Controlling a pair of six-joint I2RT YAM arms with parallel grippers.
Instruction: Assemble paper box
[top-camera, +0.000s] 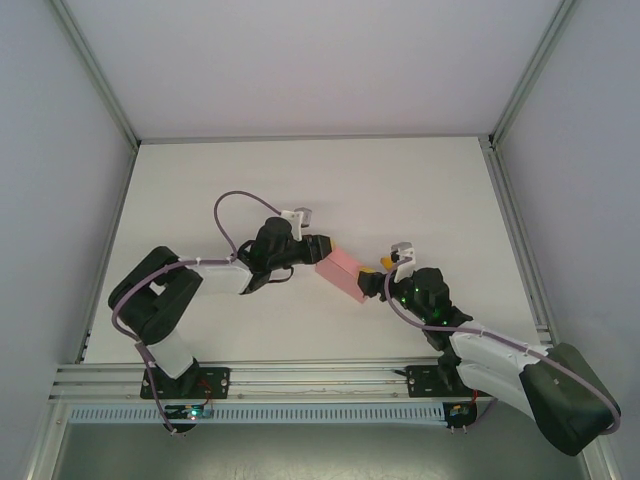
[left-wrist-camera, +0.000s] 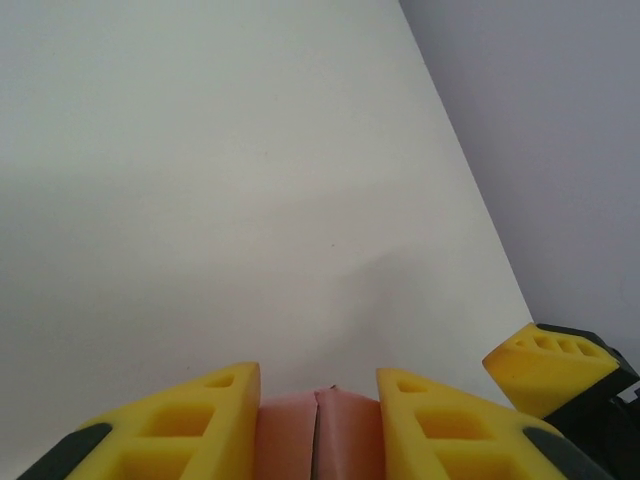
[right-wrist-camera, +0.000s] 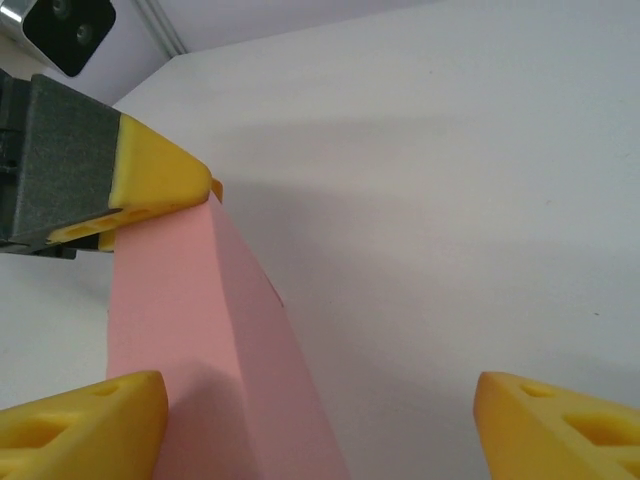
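Left fingers (left-wrist-camera: 210, 425) are clamped on the far-left end of the pink paper box (top-camera: 340, 272), and a seam in the cardboard shows between them. Right fingers (right-wrist-camera: 80, 425) stand wide apart at the box's near-right end, one just beside its side and the other well clear, gripping nothing. The box slants across the middle of the white surface (top-camera: 300, 180), between the two arms. It is hard to tell whether it rests there or hangs just above.
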